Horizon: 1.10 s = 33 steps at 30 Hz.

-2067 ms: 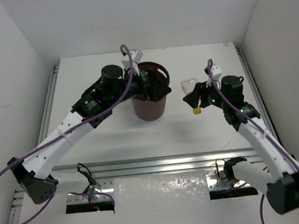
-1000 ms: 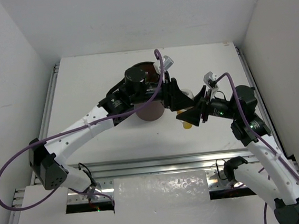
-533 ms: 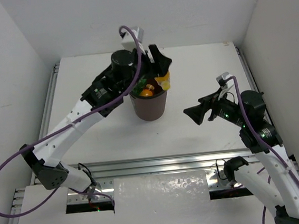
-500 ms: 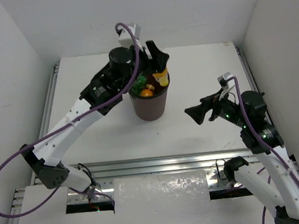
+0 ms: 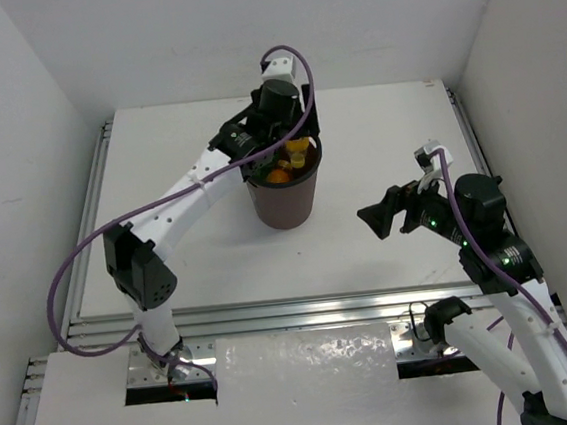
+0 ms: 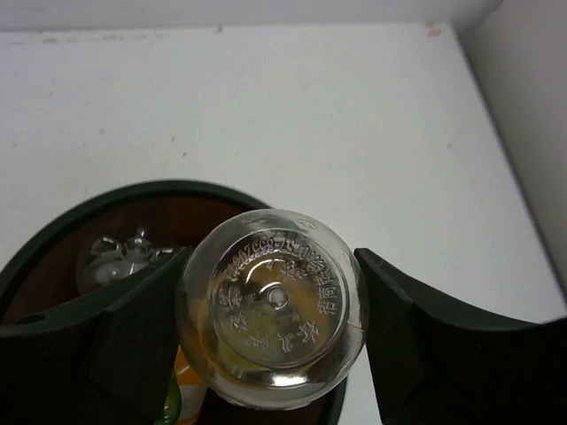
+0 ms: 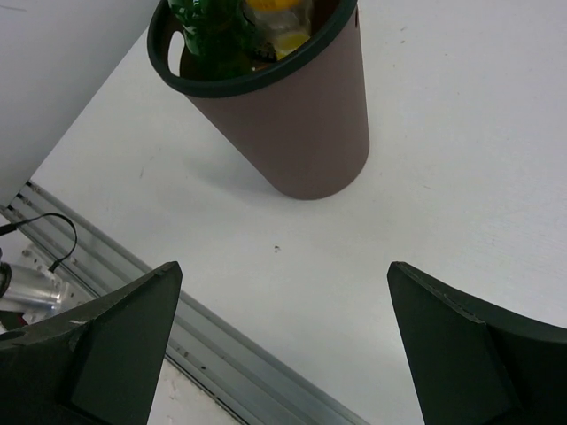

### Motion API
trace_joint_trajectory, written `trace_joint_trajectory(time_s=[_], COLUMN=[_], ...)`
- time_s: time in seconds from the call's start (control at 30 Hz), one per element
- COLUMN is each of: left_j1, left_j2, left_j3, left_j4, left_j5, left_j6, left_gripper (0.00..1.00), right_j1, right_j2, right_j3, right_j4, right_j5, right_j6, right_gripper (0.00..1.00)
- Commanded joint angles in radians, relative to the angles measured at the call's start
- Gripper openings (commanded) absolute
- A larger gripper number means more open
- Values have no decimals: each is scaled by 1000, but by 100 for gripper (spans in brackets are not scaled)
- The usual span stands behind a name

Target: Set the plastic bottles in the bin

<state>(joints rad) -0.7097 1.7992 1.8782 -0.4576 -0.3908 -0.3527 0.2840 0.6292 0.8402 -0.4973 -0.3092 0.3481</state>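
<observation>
My left gripper (image 5: 296, 136) hangs over the dark brown bin (image 5: 288, 204), opening around a clear plastic bottle (image 6: 270, 305). In the left wrist view I see the bottle's embossed base between both fingers, neck-down. Its yellow cap (image 5: 299, 152) points into the bin. Inside the bin lie an orange-filled bottle (image 5: 278, 175), a green bottle (image 7: 208, 35) and a crumpled clear one (image 6: 120, 257). My right gripper (image 5: 375, 219) is off to the bin's right, above the table, open and empty (image 7: 283, 266). The right wrist view shows the bin (image 7: 301, 115) from the side.
A metal rail (image 5: 293, 312) runs along the table's near edge, also seen below the right gripper (image 7: 204, 354). White walls close in the table on the left, back and right.
A second ago the two grippers met beside the bin, and the right one opened and drew back right. The left arm carried the bottle over the bin and has swung its wrist round above it.
</observation>
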Motion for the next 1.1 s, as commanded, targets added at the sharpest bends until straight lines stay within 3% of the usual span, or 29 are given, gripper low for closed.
trace_joint_trajectory(time_s=[0.0, 0.17, 0.37, 0.47, 0.6, 0.77, 0.97, 1.07], left_j1=[3, -5, -10, -1, 169, 326, 328, 328], left_j2=[-26, -49, -194, -306, -467, -742, -958, -1000], left_j3=[85, 159, 170, 60, -190, -560, -842, -883], left_j4=[-21, -93, -157, -180, -286, -280, -216, -222], left_j5=[36, 76, -11, -120, -146, -210, -304, -332], left_j6=[-3, -6, -5, -15, -115, -155, -121, -101], left_gripper=[75, 99, 100, 100, 100, 100, 100, 100], right_j1=[1, 1, 0, 1, 1, 3, 11, 9], right_j2=[7, 18, 36, 33, 43, -9, -143, -137], right_j3=[22, 28, 65, 105, 190, 182, 60, 45], right_j4=[14, 2, -44, -113, -237, -284, -233, -236], right_j5=[-4, 2, 68, 178, 387, 495, 512, 502], right_j6=[-21, -27, -29, -26, -2, -32, -66, -67], right_gripper=[99, 99, 99, 99, 99, 99, 99, 99])
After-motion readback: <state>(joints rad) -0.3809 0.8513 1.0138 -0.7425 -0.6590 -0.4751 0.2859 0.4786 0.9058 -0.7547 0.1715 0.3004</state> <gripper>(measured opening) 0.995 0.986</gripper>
